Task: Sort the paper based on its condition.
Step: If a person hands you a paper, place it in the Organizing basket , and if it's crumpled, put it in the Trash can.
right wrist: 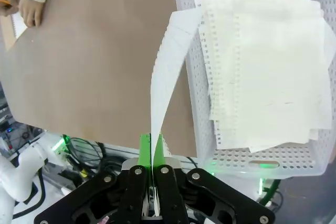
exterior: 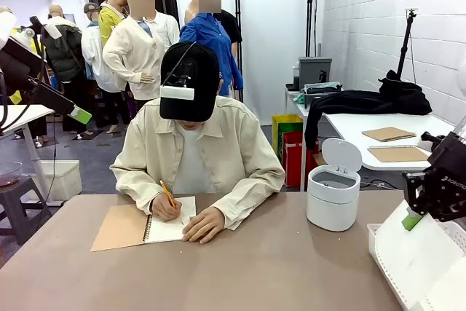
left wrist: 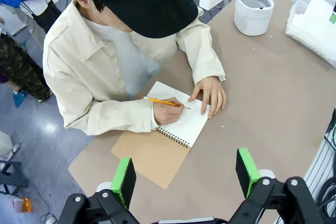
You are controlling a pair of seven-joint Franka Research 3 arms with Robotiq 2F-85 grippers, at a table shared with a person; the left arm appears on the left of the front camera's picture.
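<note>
At the right wrist: one loose sheet clamped, more paper in the basket.
Between its shut green pads the right claw [right wrist: 151, 148] grips a thin off-white sheet [right wrist: 167, 61] by the bottom end, bowed above the table [right wrist: 94, 61] just beside the basket [right wrist: 191, 93]. One edge carries a row of torn spiral holes. Seen nearly edge-on, its face cannot be judged, and the pads hide its gripped end. A loose stack [right wrist: 262, 61] of similar sheets, edges uneven, lies in the white lattice plastic basket. The left claw [left wrist: 186, 174] hangs open, pads wide apart, over the matte brown table. Beyond it, a person's hand [left wrist: 168, 113] holds a pencil [left wrist: 164, 101] on a kraft-covered spiral notebook [left wrist: 186, 121].
</note>
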